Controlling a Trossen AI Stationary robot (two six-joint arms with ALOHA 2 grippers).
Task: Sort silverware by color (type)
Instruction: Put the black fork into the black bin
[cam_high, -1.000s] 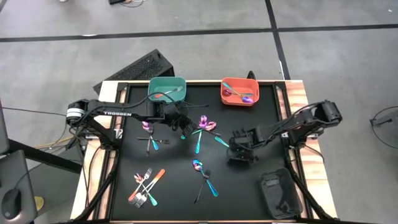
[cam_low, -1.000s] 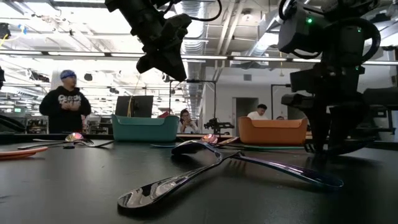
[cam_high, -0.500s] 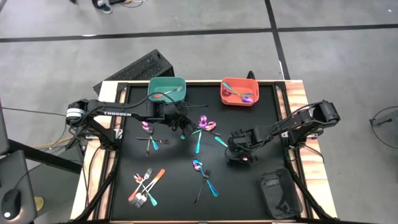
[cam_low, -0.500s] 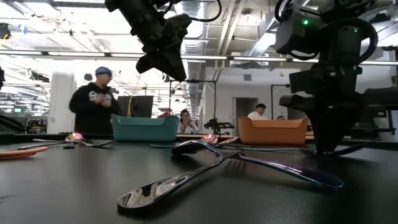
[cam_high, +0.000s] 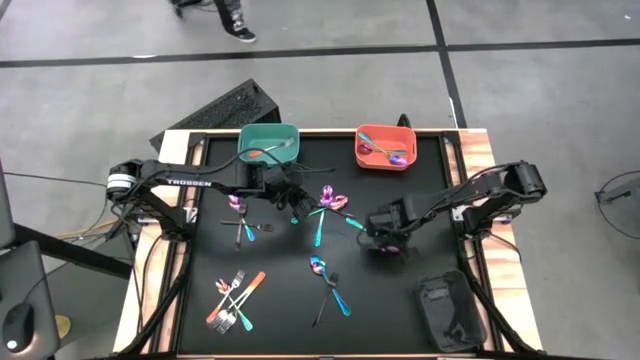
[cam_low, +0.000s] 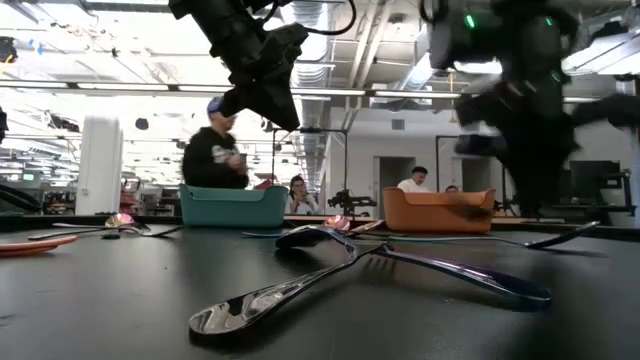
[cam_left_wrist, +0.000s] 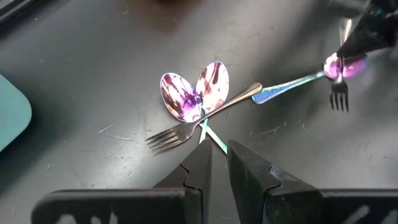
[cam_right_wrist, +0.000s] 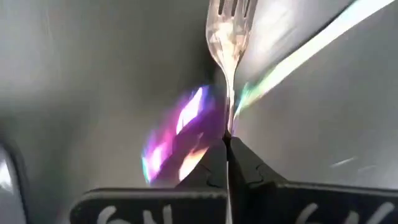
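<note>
The silverware lies scattered on the black table top. Two spoons with purple bowls and a fork lie at the centre. My left gripper hangs high near the teal bin, its fingers close together with nothing at their tips. My right gripper points down right of centre, shut on a shiny fork. My left gripper holds nothing. My right gripper pinches the fork's handle between its two fingers from above, pointing down. The fork lies across the fingertips, about level.
An orange bin with spoons stands at the far right. More forks and spoons lie at the near left, near centre and left. A black object sits at the near right corner. A person walks behind the table.
My right gripper has shut on the fork and risen a little, taking the fork up with it, about level. Behind the table the person has walked from left toward the right.
</note>
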